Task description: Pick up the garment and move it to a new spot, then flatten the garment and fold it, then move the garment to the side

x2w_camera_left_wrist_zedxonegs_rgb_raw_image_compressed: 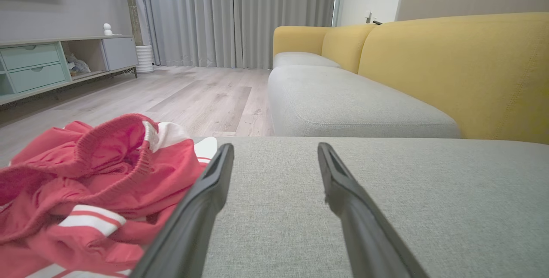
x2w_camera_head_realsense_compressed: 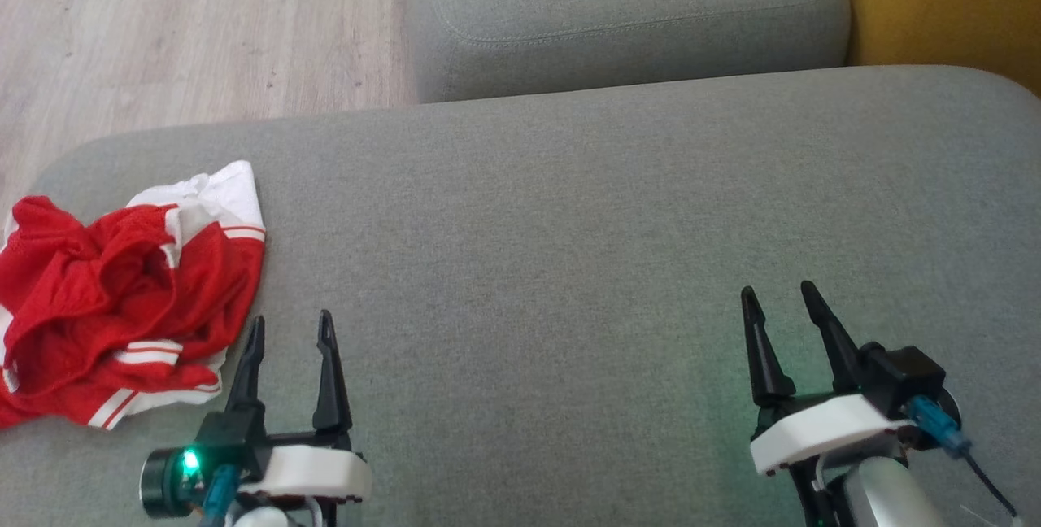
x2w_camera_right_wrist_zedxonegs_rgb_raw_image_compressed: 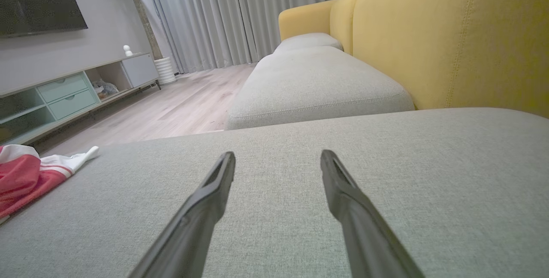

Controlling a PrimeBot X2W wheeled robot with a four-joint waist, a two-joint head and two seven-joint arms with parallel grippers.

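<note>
The red-and-white garment lay crumpled at the nine-o'clock edge of the grey seat cushion — just beside the left gripper, at its ten o'clock. Both grippers were empty, fingers spread wide; the right gripper sat at five o'clock, well apart from the cloth.

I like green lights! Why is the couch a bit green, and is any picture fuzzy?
Head view: a green lamp glows on the left tool, and a faint green tint lies on the cushion near the right tool. Both wrist views: the fingers blur near the bottom edge.
</note>
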